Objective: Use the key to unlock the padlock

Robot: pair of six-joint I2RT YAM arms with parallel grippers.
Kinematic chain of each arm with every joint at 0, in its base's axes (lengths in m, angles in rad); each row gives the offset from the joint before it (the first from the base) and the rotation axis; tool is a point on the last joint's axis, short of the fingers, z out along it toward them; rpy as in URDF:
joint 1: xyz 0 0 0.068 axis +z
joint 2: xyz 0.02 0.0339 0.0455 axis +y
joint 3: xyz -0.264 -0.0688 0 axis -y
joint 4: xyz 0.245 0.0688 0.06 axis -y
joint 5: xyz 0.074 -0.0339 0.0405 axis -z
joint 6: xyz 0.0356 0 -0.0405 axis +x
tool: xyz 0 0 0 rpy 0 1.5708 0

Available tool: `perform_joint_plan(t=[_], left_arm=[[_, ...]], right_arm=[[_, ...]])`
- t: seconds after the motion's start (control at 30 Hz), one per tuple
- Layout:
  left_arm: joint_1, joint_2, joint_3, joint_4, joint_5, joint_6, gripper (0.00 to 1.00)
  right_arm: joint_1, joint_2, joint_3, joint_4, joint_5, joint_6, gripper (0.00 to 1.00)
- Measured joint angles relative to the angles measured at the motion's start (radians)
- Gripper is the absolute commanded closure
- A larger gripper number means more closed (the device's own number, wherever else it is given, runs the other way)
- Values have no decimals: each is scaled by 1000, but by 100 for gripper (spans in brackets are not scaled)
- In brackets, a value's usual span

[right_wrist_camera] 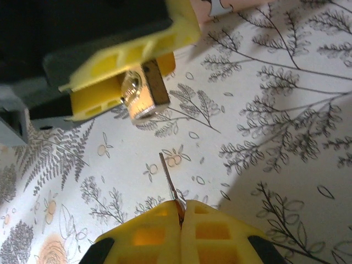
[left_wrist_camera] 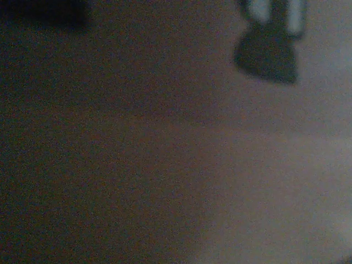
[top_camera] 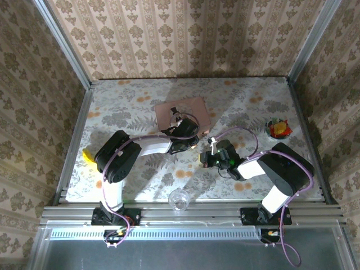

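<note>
Two pairs of yellow fingers face each other just above the flowered table point(right_wrist_camera: 275, 110). My right gripper point(right_wrist_camera: 181, 212) has its fingers pressed tight together on the key point(right_wrist_camera: 169, 184), pinching its head so that the thin blade sticks out past the tips, slightly tilted. The blade points toward the padlock point(right_wrist_camera: 144, 91), with its tip near the lock but clearly apart from it. My left gripper point(right_wrist_camera: 129, 77) is clamped on the padlock, one finger on either side of the brass body, and the lock's end face is turned toward the key. From above, my two grippers meet near the middle of the table, just in front of the pink box point(top_camera: 183, 112). A glass point(top_camera: 179, 199) stands at the near edge and a small bowl point(top_camera: 278, 129) sits far to the right. My left wrist view is a dark blur.
</note>
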Motion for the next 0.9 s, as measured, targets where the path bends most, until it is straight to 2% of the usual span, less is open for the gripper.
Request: perform_joint_plan(t=[0.9], left_arm=[[6, 0, -13, 41, 17, -3, 100]], right_arm=[[0, 42, -1, 105, 41, 26, 100]])
